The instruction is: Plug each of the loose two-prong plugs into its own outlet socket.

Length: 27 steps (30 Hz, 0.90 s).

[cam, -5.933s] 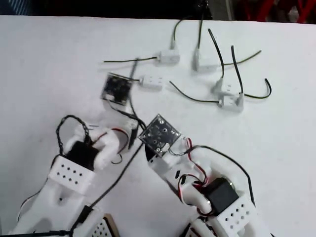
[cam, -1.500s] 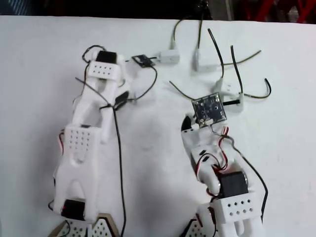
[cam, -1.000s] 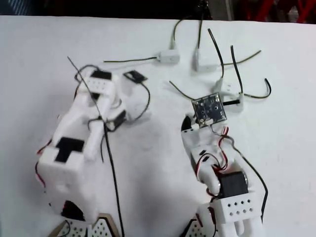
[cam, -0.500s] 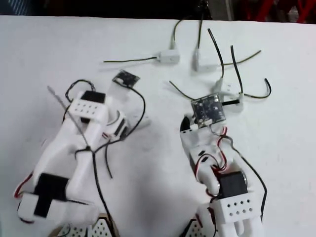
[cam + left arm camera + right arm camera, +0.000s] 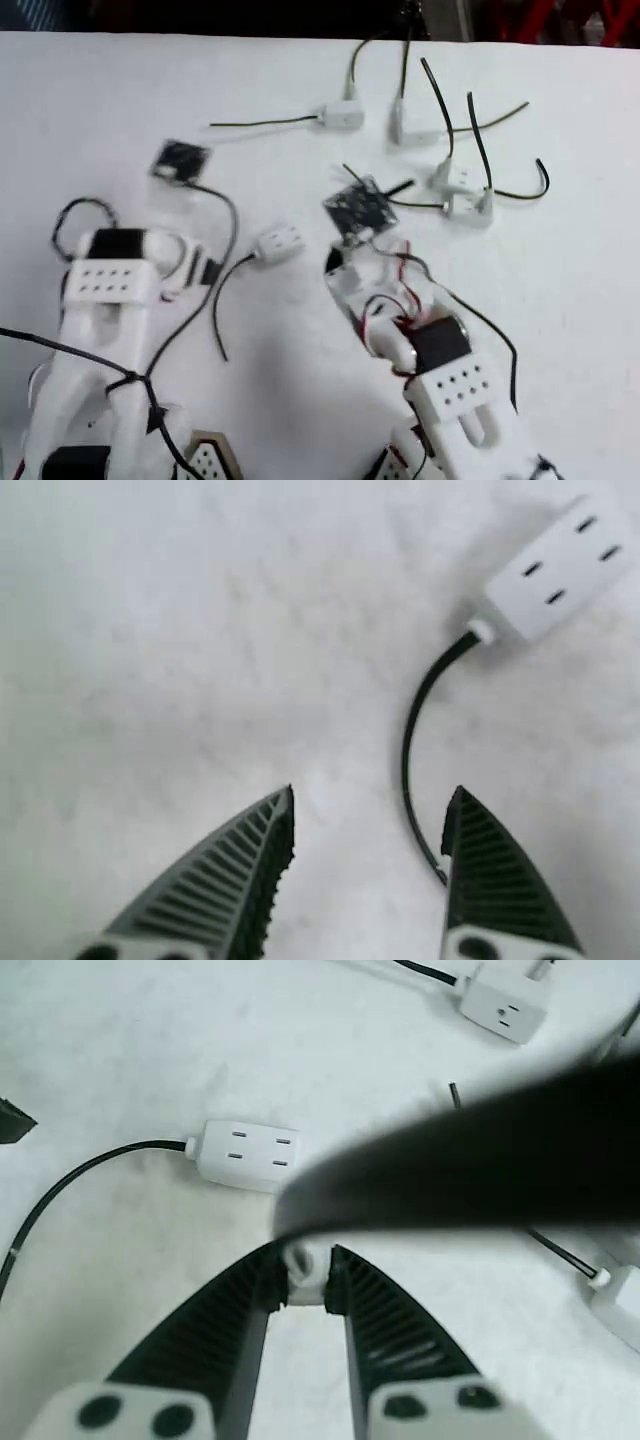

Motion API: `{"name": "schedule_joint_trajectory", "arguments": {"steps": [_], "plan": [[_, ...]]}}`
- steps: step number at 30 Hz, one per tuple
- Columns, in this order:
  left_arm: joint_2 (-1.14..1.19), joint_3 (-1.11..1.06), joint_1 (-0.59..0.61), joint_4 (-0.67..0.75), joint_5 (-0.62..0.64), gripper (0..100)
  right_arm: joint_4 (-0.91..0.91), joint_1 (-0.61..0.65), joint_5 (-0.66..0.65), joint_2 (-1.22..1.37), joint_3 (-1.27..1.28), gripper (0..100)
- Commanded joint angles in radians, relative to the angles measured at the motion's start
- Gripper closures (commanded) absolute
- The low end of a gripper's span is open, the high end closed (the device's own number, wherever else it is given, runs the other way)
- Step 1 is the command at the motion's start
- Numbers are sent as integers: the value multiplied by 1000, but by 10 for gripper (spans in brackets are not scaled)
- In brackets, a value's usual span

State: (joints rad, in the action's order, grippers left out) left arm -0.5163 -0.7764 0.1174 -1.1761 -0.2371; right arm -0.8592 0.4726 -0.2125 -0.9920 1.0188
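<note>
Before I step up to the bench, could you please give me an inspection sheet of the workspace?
Surface: white tabletop, plain and flat.
Job's things: white rectangular outlet socket block on a black cord lies between the arms; small white plug is held; four more white plug pieces lie at the far side.
Clutter: nothing seen.
End effectors: left end effector open, by the block's cord; right end effector shut on the small white plug.
Cables: thin black leads curl from the far pieces.
Surroundings: dark background with red shapes beyond the table.
</note>
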Motion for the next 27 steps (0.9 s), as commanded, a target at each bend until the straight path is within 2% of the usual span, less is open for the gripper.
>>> {"name": "schedule_joint_trajectory", "arguments": {"steps": [1,4,10,13,20,27], "plan": [[-47,-83,142,86,6,755,31,64,-15,85,-98,981],[-47,-152,182,152,6,755,119,88,-15,166,-103,981],[-47,-259,186,256,5,755,286,116,-14,352,-138,981],[-54,-272,188,258,-38,758,291,111,-6,486,-224,981],[-54,-273,188,259,-41,758,292,110,17,768,-434,981],[-54,-273,188,259,-41,758,380,54,74,918,-473,981]]}}
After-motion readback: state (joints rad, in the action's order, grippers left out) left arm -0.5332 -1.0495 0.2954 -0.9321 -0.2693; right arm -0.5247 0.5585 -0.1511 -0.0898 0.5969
